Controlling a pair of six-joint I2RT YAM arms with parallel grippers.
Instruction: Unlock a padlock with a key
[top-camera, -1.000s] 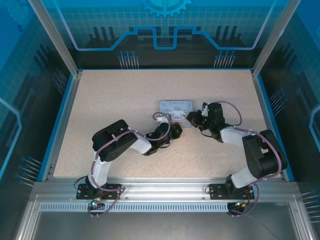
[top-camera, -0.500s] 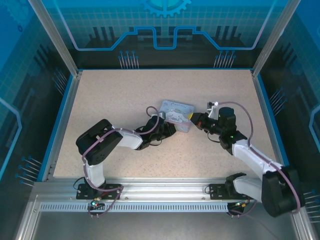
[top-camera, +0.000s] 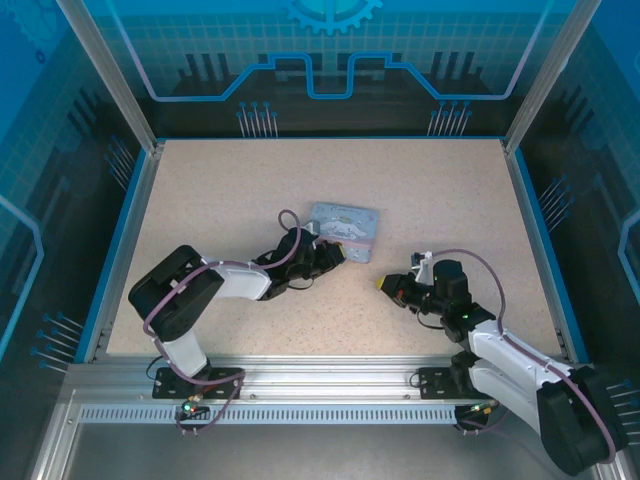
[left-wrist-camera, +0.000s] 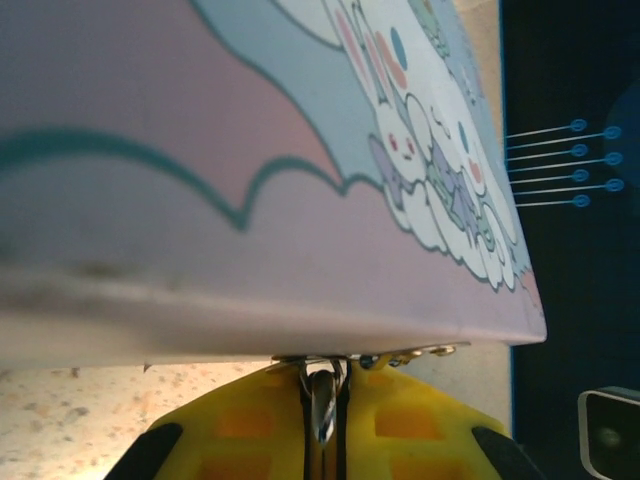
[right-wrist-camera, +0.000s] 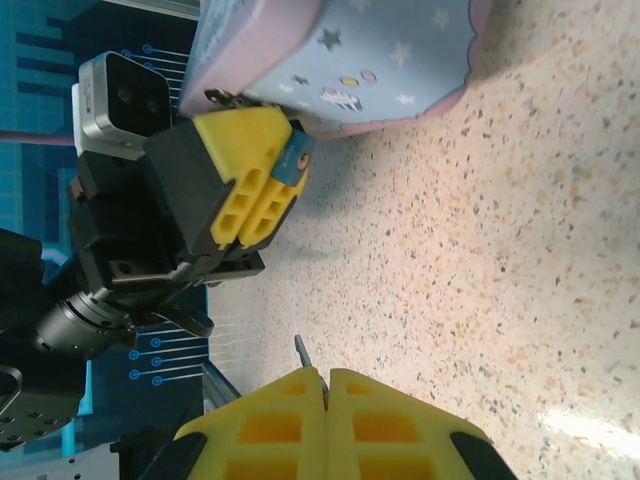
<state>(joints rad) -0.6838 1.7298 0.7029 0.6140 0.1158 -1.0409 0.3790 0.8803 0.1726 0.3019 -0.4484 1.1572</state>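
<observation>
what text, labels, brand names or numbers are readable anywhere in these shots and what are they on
No words, brands or numbers can be read.
Pale blue-grey rectangular box: cartoon rabbits and clouds on the lid, stars on its side, no lettering legible.
Blue backdrop panel: gear and circuit-line graphics, no words.
Small silver camera block: no legible marking.
Tiny bluish padlock: too small to show any marking.

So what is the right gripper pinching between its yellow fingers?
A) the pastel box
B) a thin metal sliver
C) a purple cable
B: in the right wrist view the right gripper is shut, and the key, a thin grey metal sliver, pokes out at its tip.
</observation>
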